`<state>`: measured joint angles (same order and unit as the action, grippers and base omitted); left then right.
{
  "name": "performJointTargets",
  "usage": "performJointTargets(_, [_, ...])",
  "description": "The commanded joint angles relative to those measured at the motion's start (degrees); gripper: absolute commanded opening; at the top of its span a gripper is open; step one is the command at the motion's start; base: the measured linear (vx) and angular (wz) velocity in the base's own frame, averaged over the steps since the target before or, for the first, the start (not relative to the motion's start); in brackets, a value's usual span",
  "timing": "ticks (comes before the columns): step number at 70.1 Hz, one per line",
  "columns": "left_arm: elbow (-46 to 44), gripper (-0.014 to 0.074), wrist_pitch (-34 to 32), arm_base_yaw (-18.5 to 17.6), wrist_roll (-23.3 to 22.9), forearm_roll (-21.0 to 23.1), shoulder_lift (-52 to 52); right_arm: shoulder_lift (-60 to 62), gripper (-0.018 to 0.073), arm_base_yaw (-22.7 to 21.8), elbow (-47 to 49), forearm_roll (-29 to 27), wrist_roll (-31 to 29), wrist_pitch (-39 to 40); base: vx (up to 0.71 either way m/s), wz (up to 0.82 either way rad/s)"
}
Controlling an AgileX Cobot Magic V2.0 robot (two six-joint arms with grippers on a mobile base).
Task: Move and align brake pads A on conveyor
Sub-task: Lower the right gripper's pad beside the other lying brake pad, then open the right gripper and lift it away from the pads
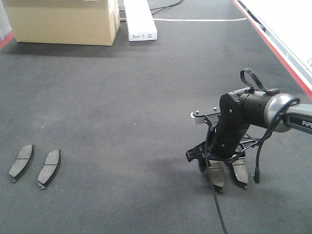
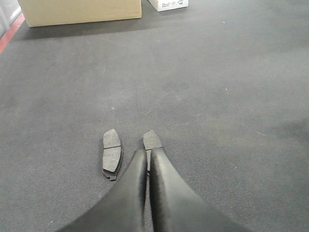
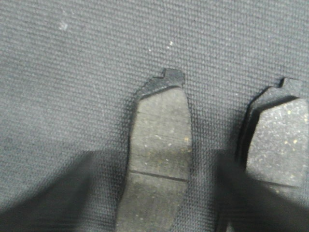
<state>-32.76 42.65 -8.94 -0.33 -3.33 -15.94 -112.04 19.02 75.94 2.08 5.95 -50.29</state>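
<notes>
Under the right gripper [image 1: 218,168], two brake pads [image 1: 216,176] lie half hidden, jaws wide astride one; left gripper [image 2: 147,153] jaws closed, empty.

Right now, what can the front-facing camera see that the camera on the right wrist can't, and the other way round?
Only the front-facing view shows the right arm's gripper lowered over the belt, two brake pads lying side by side at the left, a cardboard box, a white box and the red strip.

Only the right wrist view shows the close detail: one pad's cross groove and speckled face, between the blurred dark fingers.

Both show the two pads under the gripper and the dark grey conveyor.
</notes>
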Motion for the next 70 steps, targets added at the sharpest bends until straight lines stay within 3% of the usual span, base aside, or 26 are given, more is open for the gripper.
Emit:
performJointTargets(1, [-1.18, -0.0006, -4.34, -0.19, -0.05, 0.03, -0.52, 3.19, 0.0684, -0.09, 1.70, 0.24, 0.07, 0.65, 0.00, 0.00])
performJointTargets(12, [-1.18, -0.0006, -4.34, -0.19, -0.05, 0.03, -0.52, 5.01, 0.0714, 0.53, 1.70, 0.87, 0.07, 0.36, 0.00, 0.00])
performJointTargets(26, [-1.18, -0.0006, -4.34, -0.19, -0.05, 0.03, -0.52, 11.54, 0.0638, 0.44, 1.70, 0.81, 0.12, 1.06, 0.00, 0.00])
performJointTargets(32, [-1.18, -0.0006, -4.34, -0.19, -0.05, 0.03, -0.52, 15.02, 0.0557, -0.14, 1.65, 0.88, 0.12, 0.26, 0.00, 0.00])
performJointTargets(39, [-1.18, -0.0006, -4.34, -0.19, -0.05, 0.03, -0.52, 19.34, 0.0393, -1.01, 0.17, 0.96, 0.12, 0.92, 0.00, 0.00])
performJointTargets(51, [-1.18, -0.0006, -4.34, -0.19, -0.05, 0.03, -0.52, 29.35, -0.0016, -3.96, -7.90, 1.09, 0.07, 5.85, 0.00, 0.00])
performJointTargets(70, [-1.18, -0.0006, -4.34, -0.19, -0.05, 0.03, -0.52, 48.32, -0.0011, -11.43, -23.01, 2.73, -0.36, 8.78, 0.00, 0.00])
